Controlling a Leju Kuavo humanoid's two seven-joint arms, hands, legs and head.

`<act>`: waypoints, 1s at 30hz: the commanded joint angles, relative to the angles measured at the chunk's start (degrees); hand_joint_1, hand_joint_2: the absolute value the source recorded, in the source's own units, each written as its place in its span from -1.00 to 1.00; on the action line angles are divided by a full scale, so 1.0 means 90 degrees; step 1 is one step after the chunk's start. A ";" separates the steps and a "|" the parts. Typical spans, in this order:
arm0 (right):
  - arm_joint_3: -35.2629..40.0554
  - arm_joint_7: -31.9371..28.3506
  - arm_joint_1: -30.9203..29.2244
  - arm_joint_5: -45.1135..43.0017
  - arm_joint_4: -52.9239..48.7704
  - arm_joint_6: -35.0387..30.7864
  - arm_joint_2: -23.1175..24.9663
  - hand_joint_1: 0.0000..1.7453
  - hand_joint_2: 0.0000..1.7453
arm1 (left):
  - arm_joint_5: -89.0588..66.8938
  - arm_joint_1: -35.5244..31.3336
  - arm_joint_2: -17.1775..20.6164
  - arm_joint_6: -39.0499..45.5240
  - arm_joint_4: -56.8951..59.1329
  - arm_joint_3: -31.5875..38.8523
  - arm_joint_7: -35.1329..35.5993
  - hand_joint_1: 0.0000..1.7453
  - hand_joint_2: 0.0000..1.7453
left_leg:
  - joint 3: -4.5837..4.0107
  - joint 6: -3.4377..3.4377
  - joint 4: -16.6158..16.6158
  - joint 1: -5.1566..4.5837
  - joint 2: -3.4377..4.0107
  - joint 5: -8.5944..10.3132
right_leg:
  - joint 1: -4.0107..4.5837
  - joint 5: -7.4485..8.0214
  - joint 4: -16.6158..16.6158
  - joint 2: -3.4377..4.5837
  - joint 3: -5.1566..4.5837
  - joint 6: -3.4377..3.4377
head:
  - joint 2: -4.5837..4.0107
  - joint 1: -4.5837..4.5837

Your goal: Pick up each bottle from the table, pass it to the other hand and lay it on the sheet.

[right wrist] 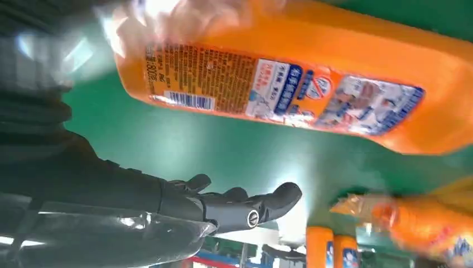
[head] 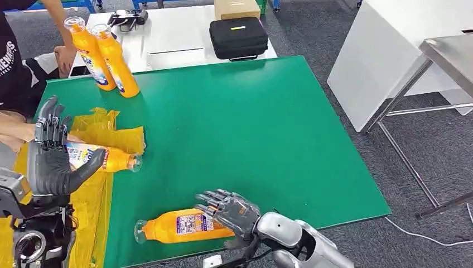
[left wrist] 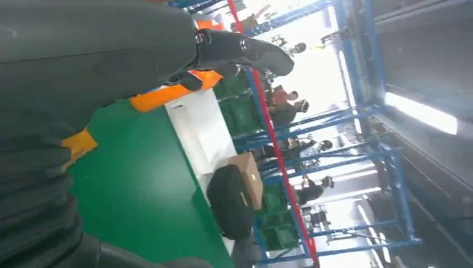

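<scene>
Just beside the open right hand (head: 231,211) lies a bottle (head: 181,225).

bottle (right wrist: 312,78) label: "800" + barcode | rest of print blurred | shirt (head: 8,56): partial letters, unreadable

A green surface (head: 240,123) carries four orange bottles and a crumpled yellow sheet (head: 106,129). The sheet lies at the surface's left edge. One bottle (head: 103,157) lies on its side touching the sheet. Two bottles (head: 103,56) stand upright, touching each other, at the corner beyond the sheet. A fourth bottle (head: 181,225) lies on its side at the near edge, apart from the sheet.
</scene>
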 commanded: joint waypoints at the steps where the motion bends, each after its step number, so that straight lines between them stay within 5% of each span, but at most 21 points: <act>1: 0.0555 0.0294 -0.0591 0.0237 0.1324 0.0193 0.0355 -1.00 1.00 | -0.0089 -0.0022 -0.0182 -0.0165 -0.0422 -0.0222 0.0043 -1.00 1.00 | 0.0047 -0.0012 -0.0006 0.0007 0.0012 -0.0018 | 0.0004 -0.0013 -0.0013 0.0036 0.0049 -0.0016 | 0.0000 0.0000; 21: 0.0457 0.0729 -0.0629 0.0499 0.2380 0.0448 0.0763 -1.00 1.00 | -0.0535 0.0126 -0.0199 -0.0156 -0.0810 -0.0418 -0.0063 -1.00 1.00 | 0.0046 -0.0010 -0.0009 0.0007 0.0008 -0.0007 | 0.0004 -0.0006 -0.0013 0.0024 0.0040 -0.0012 | 0.0000 0.0000; 22: 0.0455 0.0729 -0.0625 0.0499 0.2390 0.0448 0.0758 -0.54 1.00 | -0.0535 0.0119 -0.0203 -0.0156 -0.0818 -0.0419 -0.0063 -1.00 1.00 | 0.0063 -0.0015 -0.0010 0.0009 0.0008 -0.0013 | 0.0006 -0.0012 -0.0016 0.0033 0.0058 -0.0019 | 0.0000 0.0000; 23: 0.0458 0.0729 -0.0630 0.0500 0.2415 0.0449 0.0767 0.62 1.00 | -0.0535 0.0126 -0.0203 -0.0155 -0.0833 -0.0418 -0.0063 -1.00 1.00 | 0.0050 -0.0012 -0.0008 0.0010 0.0009 -0.0008 | 0.0007 -0.0005 -0.0014 0.0026 0.0043 -0.0014 | 0.0000 -0.0002; 24: 0.0456 0.0729 -0.0628 0.0500 0.2422 0.0448 0.0762 0.94 1.00 | -0.0535 0.0129 -0.0202 -0.0155 -0.0835 -0.0417 -0.0063 -1.00 1.00 | 0.0046 -0.0010 -0.0006 0.0010 0.0009 -0.0006 | 0.0008 -0.0003 -0.0012 0.0025 0.0038 -0.0011 | 0.0002 0.0000; 30: 0.0404 0.0730 -0.0618 0.0467 0.2430 0.0420 0.0791 1.00 1.00 | -0.0532 0.0171 -0.0194 -0.0153 -0.0824 -0.0399 -0.0070 -1.00 1.00 | 0.0062 -0.0012 -0.0010 0.0009 0.0007 -0.0007 | 0.0004 -0.0005 -0.0014 0.0031 0.0052 -0.0012 | 0.0000 -0.0005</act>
